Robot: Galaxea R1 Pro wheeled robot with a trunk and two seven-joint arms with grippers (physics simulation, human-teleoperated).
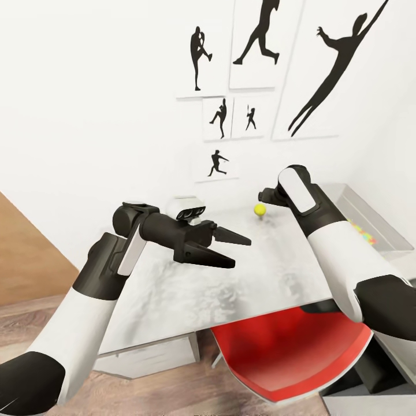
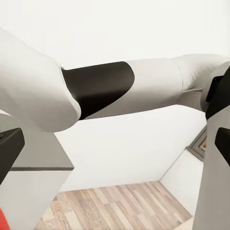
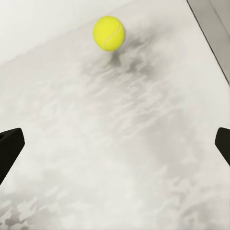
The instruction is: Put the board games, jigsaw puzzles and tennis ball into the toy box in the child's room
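Since the ball is the thing to grab now, the job is to bring the right hand over it with care. The table (image 1: pixel 190 294) fills the middle of the head picture, pale and marbled, with a red chair (image 1: pixel 289 358) tucked under it at the lower right. The toy box (image 1: pixel 370 222) sits at the right edge, with colored bits inside. The left gripper (image 1: pixel 234 249) hangs in the middle with its fingers apart and nothing in them. The right gripper (image 3: pixel 115 143) points at the tabletop, its dark tips spread wide at both sides. The tennis ball (image 3: pixel 109 33) rests near the top of that picture, still out of reach. I think the hand should slide forward until the ball sits between the tips, then close slowly, because a round ball rolls away if bumped.
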